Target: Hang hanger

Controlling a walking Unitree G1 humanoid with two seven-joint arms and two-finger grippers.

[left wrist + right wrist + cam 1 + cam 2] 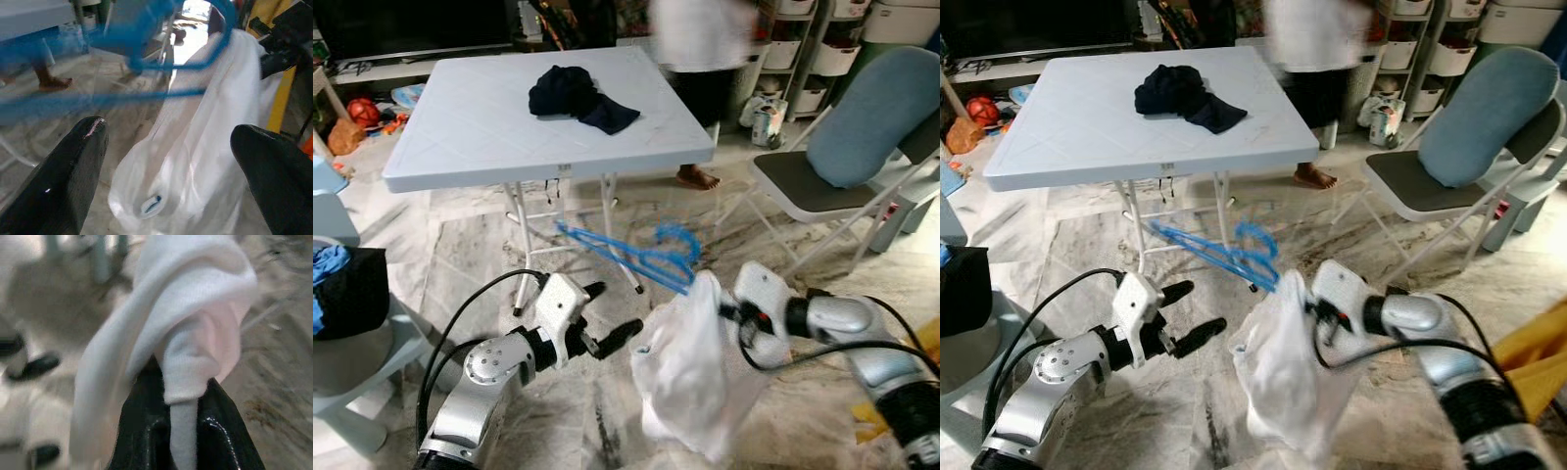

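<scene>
floor: marbled grey-white tiles (450, 255), cluttered home room around it
table: white folding table (460, 127) ahead, with a dark blue garment (578, 96) bunched on top
chair: grey folding chair (847, 162) to the right with a blue cushion on its back
person: bare foot (697, 178) and blurred white top behind the table
hanger: blue hanger (636, 253) held up in the air before the table legs – blurred, its hook end meeting the top of the white garment (690, 372)
right gripper: right gripper (168, 396) pinched shut on a fold of the white garment, which hangs down from it
left gripper: left gripper (607, 318) low and just left of the cloth – fingers (73, 166) spread wide, holding nothing, pointed at the hanger and cloth
</scene>
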